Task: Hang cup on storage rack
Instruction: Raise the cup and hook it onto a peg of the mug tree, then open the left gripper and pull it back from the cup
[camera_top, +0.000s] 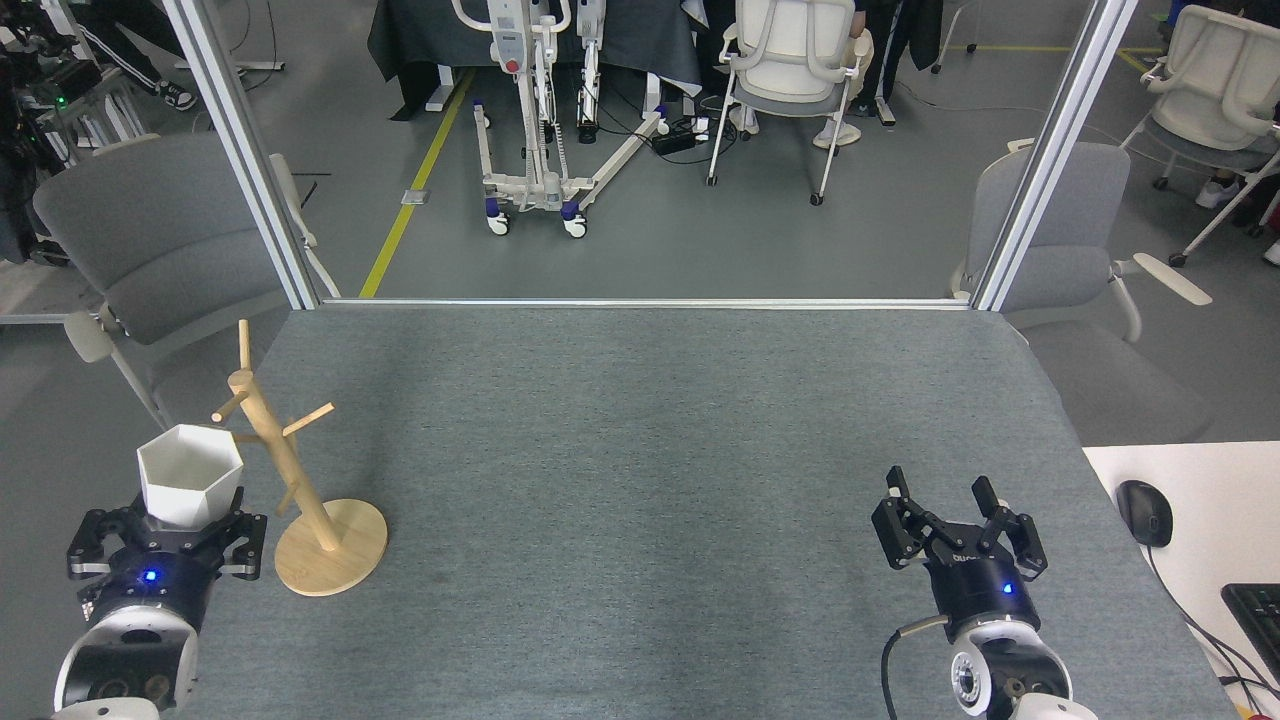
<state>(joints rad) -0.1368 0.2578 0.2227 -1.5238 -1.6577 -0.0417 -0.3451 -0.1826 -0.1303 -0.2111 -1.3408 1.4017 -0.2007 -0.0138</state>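
A white hexagonal cup (190, 485) stands upright, mouth up, in my left gripper (168, 532), which is shut on its lower part at the table's left edge. The cup's right rim sits just beside the post of the wooden storage rack (290, 480), overlapping a left-hand peg. The rack stands on its round disc base (332, 547), with pegs angled up. My right gripper (948, 505) is open and empty near the front right of the table.
The grey felt table (640, 470) stretches between the two arms. Two metal frame posts (255, 160) rise at its far corners. Grey chairs (150, 250) stand on both sides. A mouse (1145, 512) and keyboard lie on a white desk at the right.
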